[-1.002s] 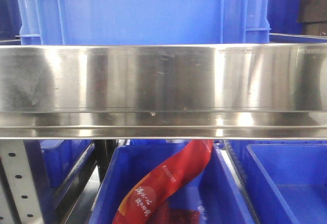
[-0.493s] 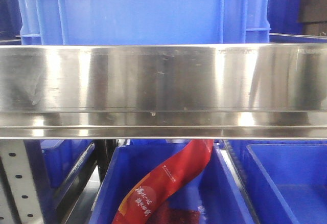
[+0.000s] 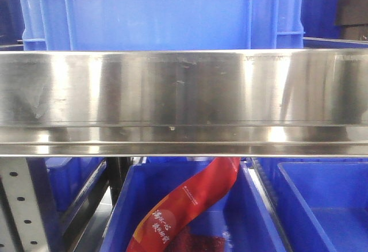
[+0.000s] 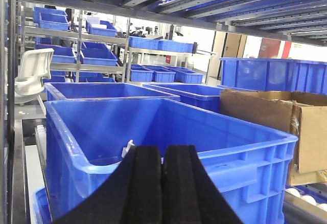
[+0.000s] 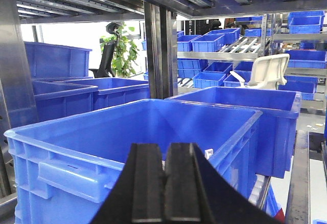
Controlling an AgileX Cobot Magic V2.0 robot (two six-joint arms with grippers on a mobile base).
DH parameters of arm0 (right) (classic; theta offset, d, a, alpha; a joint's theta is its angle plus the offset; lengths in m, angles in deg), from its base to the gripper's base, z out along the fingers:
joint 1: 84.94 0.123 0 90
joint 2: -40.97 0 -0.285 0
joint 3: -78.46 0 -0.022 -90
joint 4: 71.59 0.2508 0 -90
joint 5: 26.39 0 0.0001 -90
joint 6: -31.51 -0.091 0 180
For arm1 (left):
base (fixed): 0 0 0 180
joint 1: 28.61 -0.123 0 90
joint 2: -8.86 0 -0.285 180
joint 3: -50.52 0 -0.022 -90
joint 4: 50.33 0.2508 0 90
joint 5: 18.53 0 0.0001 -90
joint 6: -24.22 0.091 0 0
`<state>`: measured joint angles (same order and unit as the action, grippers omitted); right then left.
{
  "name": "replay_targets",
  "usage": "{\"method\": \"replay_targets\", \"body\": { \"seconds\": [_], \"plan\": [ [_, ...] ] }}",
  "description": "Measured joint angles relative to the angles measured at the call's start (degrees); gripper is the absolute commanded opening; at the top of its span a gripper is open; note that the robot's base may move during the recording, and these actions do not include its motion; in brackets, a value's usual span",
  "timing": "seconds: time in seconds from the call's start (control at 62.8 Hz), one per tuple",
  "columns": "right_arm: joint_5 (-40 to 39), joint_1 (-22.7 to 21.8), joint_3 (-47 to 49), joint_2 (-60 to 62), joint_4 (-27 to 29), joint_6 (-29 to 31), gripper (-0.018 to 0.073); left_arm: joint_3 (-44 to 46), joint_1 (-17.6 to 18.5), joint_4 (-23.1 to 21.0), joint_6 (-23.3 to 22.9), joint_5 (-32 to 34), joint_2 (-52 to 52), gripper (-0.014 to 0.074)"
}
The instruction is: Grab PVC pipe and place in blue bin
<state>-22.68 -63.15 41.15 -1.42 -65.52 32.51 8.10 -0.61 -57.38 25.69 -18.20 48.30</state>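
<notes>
In the left wrist view, my left gripper is shut with its black pads pressed together and nothing between them. It sits low in front of a large blue bin. A small white piece peeks over the bin's near rim beside the left pad; I cannot tell whether it is the PVC pipe. My right gripper is also shut and empty, facing a large blue bin. A similar white bit shows by that bin's right rim. Neither gripper appears in the front view.
A steel shelf rail spans the front view, with a blue crate above it. Below are blue bins, one holding a red packet. A cardboard box stands right of the left bin. A steel post rises behind the right bin.
</notes>
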Motion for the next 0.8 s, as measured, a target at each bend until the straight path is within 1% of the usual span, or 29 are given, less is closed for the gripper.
{"method": "replay_targets", "body": {
  "seconds": [0.175, 0.255, 0.43, 0.573, 0.636, 0.732, 0.796],
  "plan": [
    [-0.5, -0.2, -0.8, 0.9, 0.0, 0.0, -0.0162, 0.0, 0.0, 0.0, 0.0, 0.0, 0.0, -0.0111],
    [-1.1, -2.3, -3.2, 2.4, -0.4, 0.0, -0.0162, 0.0, 0.0, 0.0, 0.0, 0.0, 0.0, -0.0111],
    [-1.6, -11.5, -11.9, 8.8, -0.6, 0.0, -0.0162, 0.0, 0.0, 0.0, 0.0, 0.0, 0.0, -0.0111],
    [-1.9, -20.2, -20.0, 16.6, -0.8, 0.0, -0.0162, 0.0, 0.0, 0.0, 0.0, 0.0, 0.0, -0.0111],
    [-2.0, -23.3, -23.7, 20.2, -0.9, 0.0, -0.0162, 0.0, 0.0, 0.0, 0.0, 0.0, 0.0, -0.0111],
    [-2.0, -26.8, -29.4, 25.3, -0.9, 0.0, -0.0162, 0.0, 0.0, 0.0, 0.0, 0.0, 0.0, -0.0111],
    [-2.0, -27.8, -32.8, 28.3, -0.9, 0.0, -0.0162, 0.0, 0.0, 0.0, 0.0, 0.0, 0.0, -0.0111]
  ]
}}
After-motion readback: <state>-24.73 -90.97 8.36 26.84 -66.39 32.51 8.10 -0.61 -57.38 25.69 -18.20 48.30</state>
